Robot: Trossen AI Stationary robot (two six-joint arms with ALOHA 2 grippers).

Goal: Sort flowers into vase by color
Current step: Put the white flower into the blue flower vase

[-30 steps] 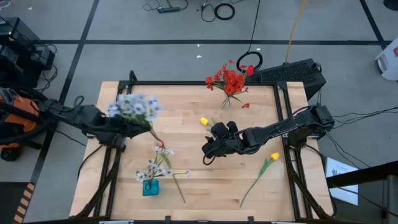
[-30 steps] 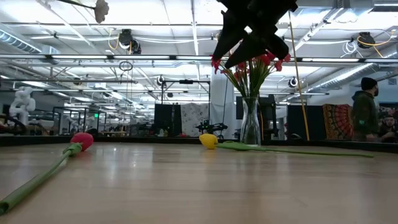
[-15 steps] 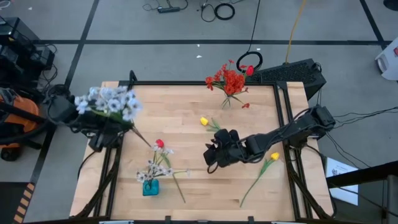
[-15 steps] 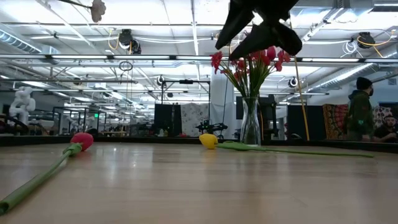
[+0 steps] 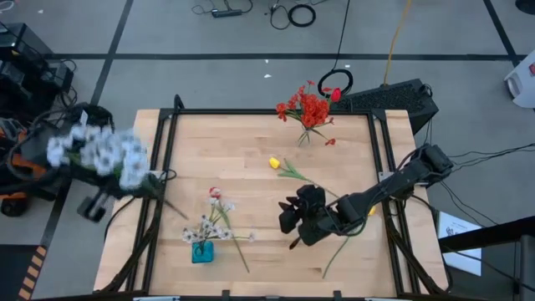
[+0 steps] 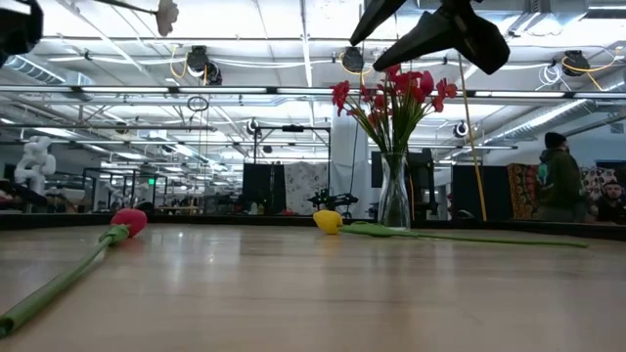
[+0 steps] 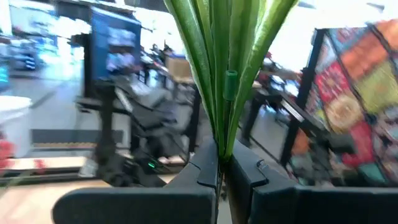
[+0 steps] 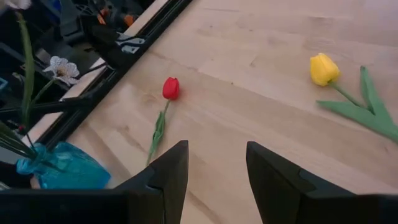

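Note:
My left gripper [image 5: 150,187] [image 7: 222,163] is high by the table's left edge, shut on a spray of small white blossoms [image 5: 96,150]. Its thin stalk end [image 5: 177,211] slants out over the table. My right gripper [image 5: 294,222] [image 8: 216,150] hovers open above the table's middle, holding nothing. A red tulip [image 5: 215,194] [image 8: 170,88] and a yellow tulip [image 5: 274,163] [image 8: 323,68] lie flat on the wood. Another yellow tulip [image 5: 369,211] lies partly under the right arm. Red flowers [image 5: 311,109] stand in a glass vase [image 6: 393,191]. White blossoms [image 5: 209,226] stand in a blue vase [image 5: 202,252]. My left gripper pinches the white spray's green stalks and leaves [image 7: 222,140] between its two fingers. The spray is lifted clear of the table. Its blossoms lie out beyond the table's left edge, and its bare stalk end reaches back over the wood.
A black frame [image 5: 276,112] runs along the table's far and side edges. Bare wood lies between the tulips and toward the near edge [image 5: 276,276]. A person [image 6: 562,181] stands in the room beyond the table.
My left gripper has risen and swung toward the table's left edge, carrying the white spray from over the table to beyond that edge. My right gripper has drifted toward the near edge and rolled, staying open.

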